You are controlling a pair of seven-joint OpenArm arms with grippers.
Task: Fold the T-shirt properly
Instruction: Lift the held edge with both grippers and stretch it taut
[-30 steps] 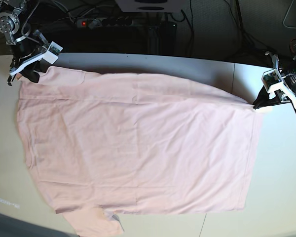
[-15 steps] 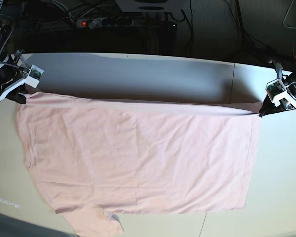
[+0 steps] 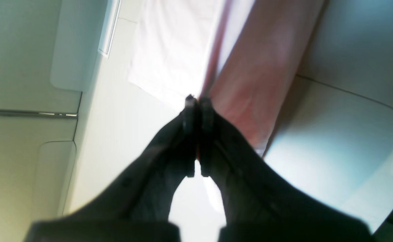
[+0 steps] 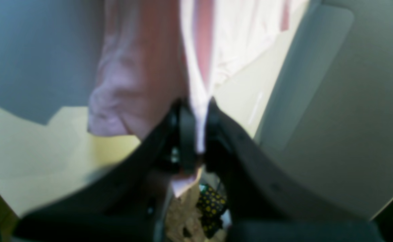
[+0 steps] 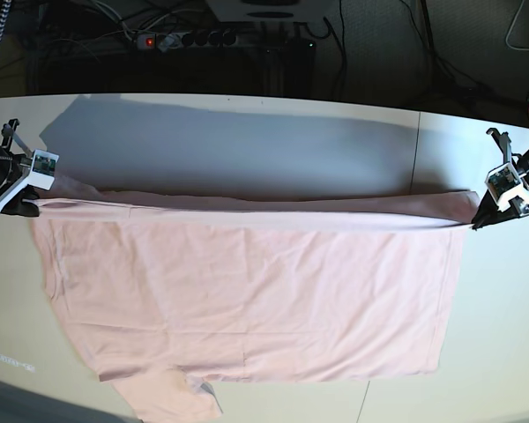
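Note:
The pale pink T-shirt (image 5: 247,291) lies spread on the white table (image 5: 247,132), plain side up; no lettering shows. Its far edge is lifted and stretched taut between both grippers. The left gripper (image 5: 478,222) at the right side of the base view is shut on the shirt's far right corner; in the left wrist view the black fingers (image 3: 196,111) pinch the cloth (image 3: 257,84). The right gripper (image 5: 28,204) at the left side is shut on the far left corner; in the right wrist view the fingers (image 4: 186,134) clamp pink fabric (image 4: 139,74). One sleeve (image 5: 172,398) hangs at the near edge.
A power strip with a red light (image 5: 181,39) and cables lie on the dark floor behind the table. A seam in the tabletop (image 5: 416,145) runs near the right end. The lifted cloth casts a wide shadow (image 5: 229,141) on the far part of the table.
Both grippers have moved toward the near side, carrying the shirt's far edge with them. The lifted edge now sits lower in the base view and is pulled straighter and tauter.

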